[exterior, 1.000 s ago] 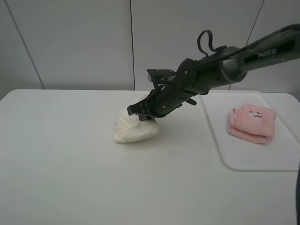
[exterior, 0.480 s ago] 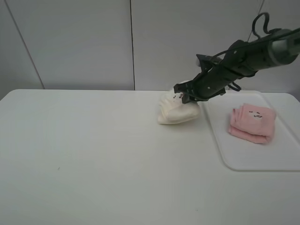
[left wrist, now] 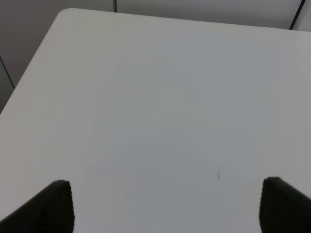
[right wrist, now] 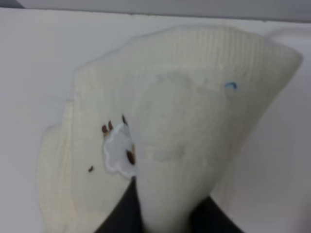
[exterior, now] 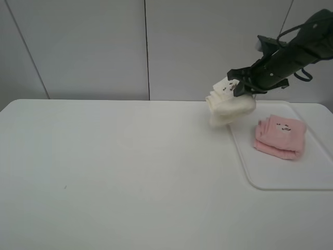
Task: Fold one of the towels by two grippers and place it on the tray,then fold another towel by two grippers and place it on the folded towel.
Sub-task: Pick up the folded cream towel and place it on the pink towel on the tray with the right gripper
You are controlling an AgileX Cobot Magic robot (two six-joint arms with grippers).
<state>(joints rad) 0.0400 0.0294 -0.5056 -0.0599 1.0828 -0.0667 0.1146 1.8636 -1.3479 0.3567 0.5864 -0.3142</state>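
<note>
Right gripper (exterior: pixel 240 88) pinches folded cream towel (exterior: pixel 229 105) aloft; carry level, release squarely over pink towel (exterior: pixel 279 136).

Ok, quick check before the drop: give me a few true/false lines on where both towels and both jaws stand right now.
1. The pink towel lies folded on the tray. True.
2. The cream towel rests on the table. False: it hangs in the air near the tray's left edge.
3. The right gripper is shut on the cream towel. True.
4. The left gripper holds a towel corner. False: its jaws are open over bare table.
5. The cream towel already sits on the pink one. False: they are apart.
</note>
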